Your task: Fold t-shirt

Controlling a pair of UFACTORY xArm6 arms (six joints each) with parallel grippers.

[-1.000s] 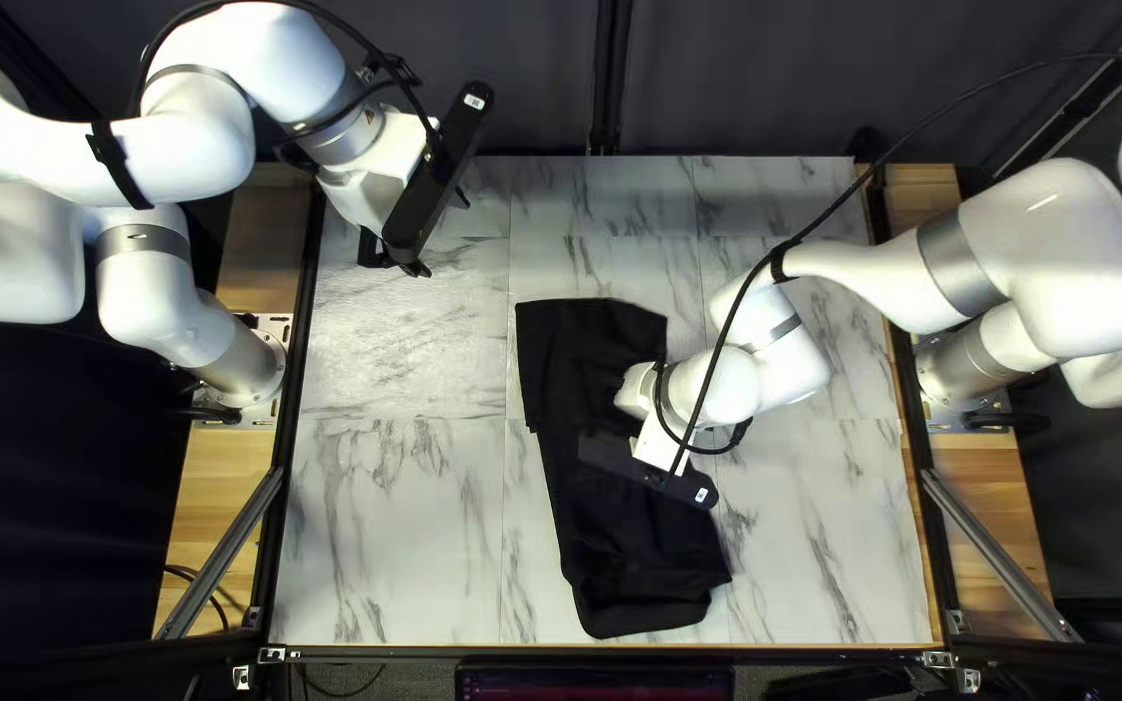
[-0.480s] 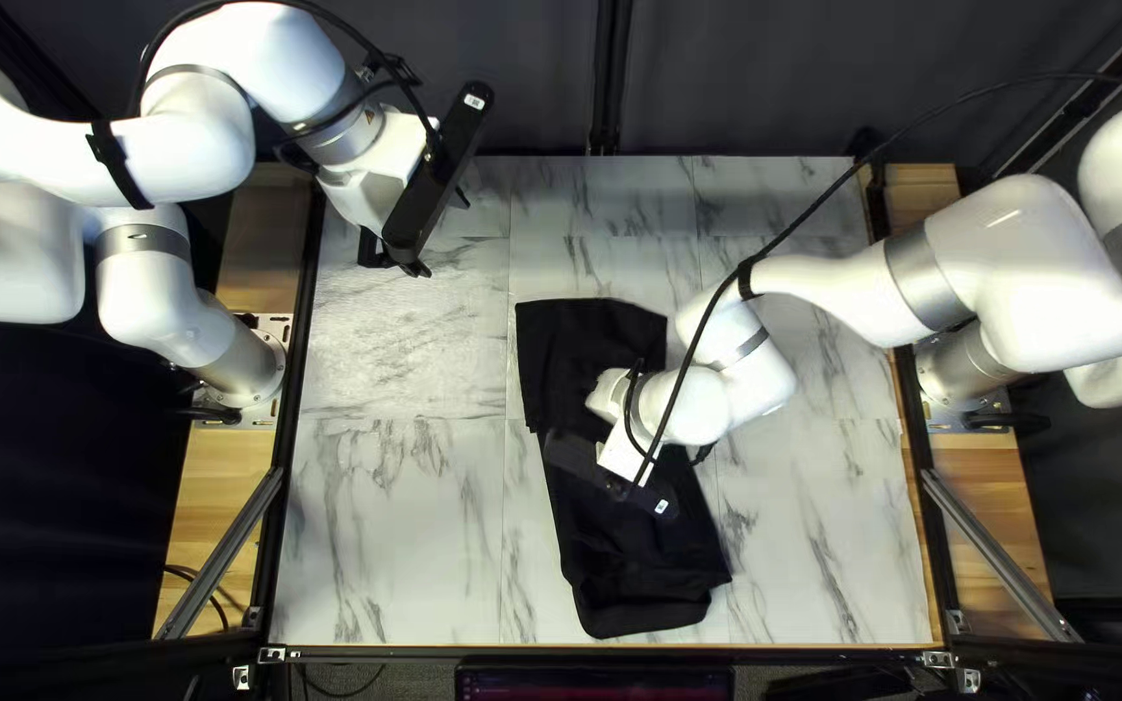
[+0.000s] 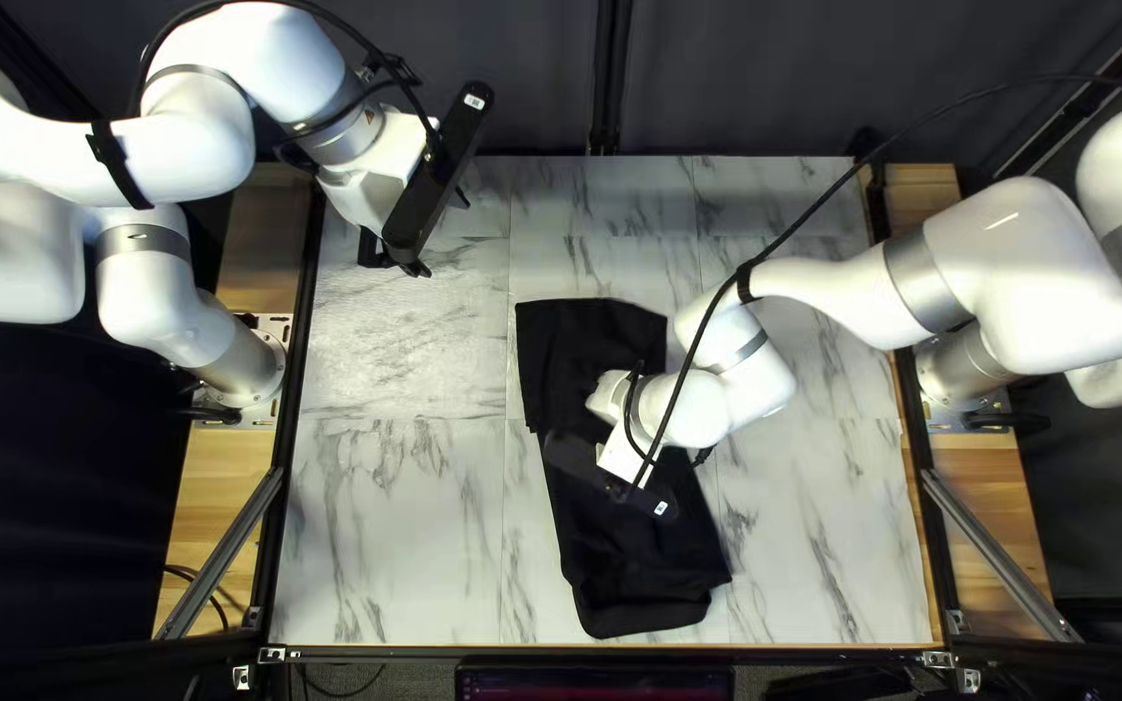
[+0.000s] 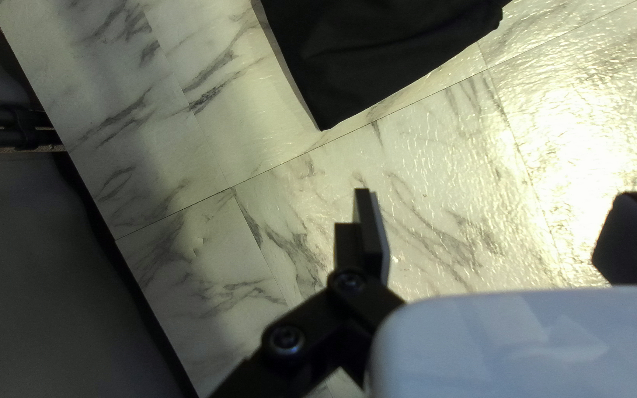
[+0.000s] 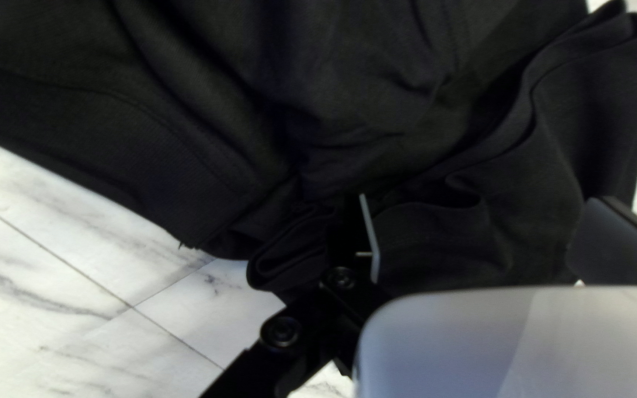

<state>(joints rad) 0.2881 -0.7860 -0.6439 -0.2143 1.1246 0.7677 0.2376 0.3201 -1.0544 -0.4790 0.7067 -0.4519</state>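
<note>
Black t-shirt (image 3: 633, 558) under my right gripper (image 3: 613, 478), jaws apart

The top left view looks down at a slant from above the near edge of the worktop (image 3: 392, 519), facing its far edge and the dark curtain (image 3: 743, 78); it stands farthest off and takes in the whole worktop. The left wrist view looks down from the left arm (image 3: 185, 156), near the far left corner, facing roughly toward the right edge, the far edge running along one side. It shares the far left corner of the t-shirt (image 3: 639, 558) with the top left view. The right wrist view looks down from the right arm (image 3: 1029, 260), close over the t-shirt, sharing cloth that this arm partly covers in the top left view. Which way across the worktop it faces is unclear.
</note>
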